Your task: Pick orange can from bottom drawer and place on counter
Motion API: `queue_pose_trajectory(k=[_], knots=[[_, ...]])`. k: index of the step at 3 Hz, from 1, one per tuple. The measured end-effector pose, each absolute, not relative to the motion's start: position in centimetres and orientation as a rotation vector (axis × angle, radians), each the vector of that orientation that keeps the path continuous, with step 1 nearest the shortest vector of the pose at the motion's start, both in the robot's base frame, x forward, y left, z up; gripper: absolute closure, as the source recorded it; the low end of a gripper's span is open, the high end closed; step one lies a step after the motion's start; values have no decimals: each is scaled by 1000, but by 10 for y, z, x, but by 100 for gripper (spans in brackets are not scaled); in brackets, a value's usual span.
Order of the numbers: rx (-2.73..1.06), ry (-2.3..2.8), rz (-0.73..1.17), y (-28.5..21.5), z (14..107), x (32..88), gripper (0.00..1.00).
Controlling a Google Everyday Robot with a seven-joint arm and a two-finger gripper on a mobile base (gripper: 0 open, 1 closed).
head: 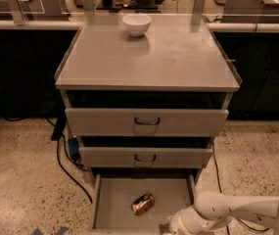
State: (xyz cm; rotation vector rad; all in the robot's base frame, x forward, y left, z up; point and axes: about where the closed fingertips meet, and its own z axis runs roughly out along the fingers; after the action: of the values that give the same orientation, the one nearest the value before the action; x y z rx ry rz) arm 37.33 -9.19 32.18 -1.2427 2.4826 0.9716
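Orange can (143, 203): small, shiny orange-bronze metal with dark markings. It lies on its side, skewed diagonally, roughly as long as one of the drawer handles.

It sits on the floor of the bottom drawer (113, 199), near the middle and a bit towards the front, apart from both side walls. The drawer is pulled out: a shallow grey tray with low walls and a plain flat floor. The can is the only item visible in it.

Gripper (171, 227) is at the bottom edge of the camera view, over the drawer's front right corner, near the can but not touching it. It is cut off by the frame, so I cannot tell whether it is released or clenched. The white arm (237, 209) comes in from the lower right.

Middle drawer (178, 156) is partly out and the top drawer (104, 121) slightly out. Both have grey fronts and dark handles; contents not visible.

Counter (153, 62) is a broad grey metal surface with raised side edges. A white bowl (137, 24) stands upright near its back edge; its contents are not visible.

Dark cables (63, 163) run on the speckled floor (21, 180) left of the cabinet.
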Motion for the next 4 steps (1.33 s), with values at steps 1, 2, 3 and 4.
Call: queue_pose_trajectory(k=[1, 2, 3, 4], knots=[[-1259, 2483, 971, -88, 318, 377, 0], [-1294, 2410, 887, -75, 315, 418, 0], [-1264, 2280, 748, -61, 339, 455, 0], [-1213, 2261, 682, -61, 339, 475, 0]])
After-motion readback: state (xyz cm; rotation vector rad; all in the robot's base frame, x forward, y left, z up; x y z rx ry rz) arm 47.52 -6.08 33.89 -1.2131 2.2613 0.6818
